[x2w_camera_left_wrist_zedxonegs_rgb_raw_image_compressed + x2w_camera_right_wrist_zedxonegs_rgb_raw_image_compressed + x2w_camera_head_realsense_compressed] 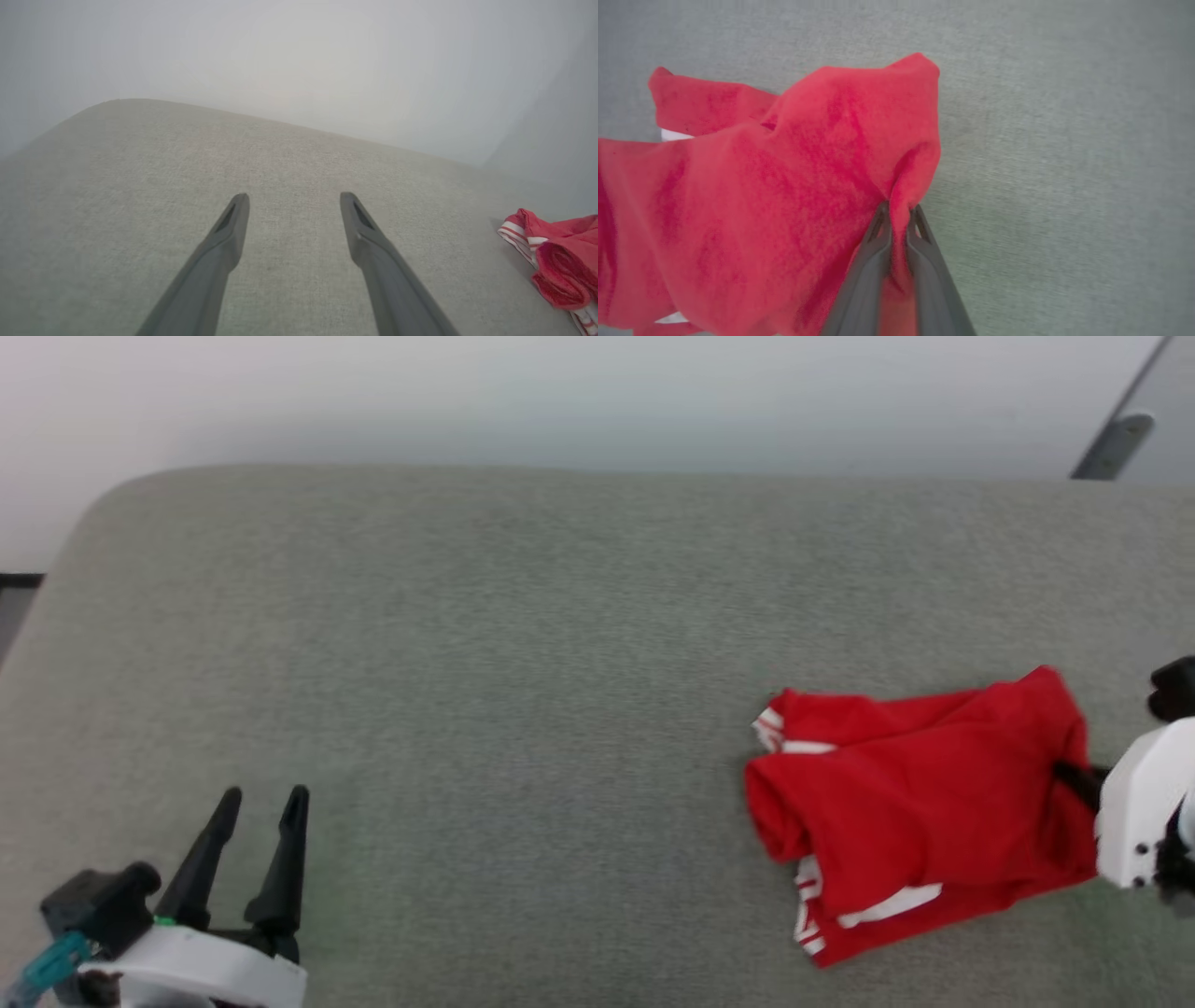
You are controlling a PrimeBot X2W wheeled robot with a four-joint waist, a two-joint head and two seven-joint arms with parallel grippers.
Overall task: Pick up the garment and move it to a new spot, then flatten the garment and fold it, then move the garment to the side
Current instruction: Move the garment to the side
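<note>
Garment (920,803): a bright red T-shirt with red-and-white striped trim, bunched in a loose, rumpled heap rather than spread flat. Lying toward the right side of a grey, fabric-covered worktop (467,663), nearer its front edge than its back. White sleeve edges and striped trim peeking out at the heap's left and lower sides, with red body cloth folded over on top.

At the garment's right edge, the right hand (900,212), with two dark fingers clenched tight on a small ridge of red cloth. Seen close in the right wrist view: fabric drawn up in a peak toward the pinch, a strip of red caught between the fingers. Most of the shirt apparently resting on the worktop, though hard to tell how much.

Far off at the lower left, well apart from the garment, the left hand (263,795), fingers spread wide, grasping nothing, poised over the grey surface.

Behind the worktop, a pale plain wall (560,401).

Progress, judged from the rumpled state of the shirt: very early. Grip taken for the pick-up, but no clear lift yet and no carry to a new spot. Left to do: flattening, folding, and moving the folded garment to the side.
</note>
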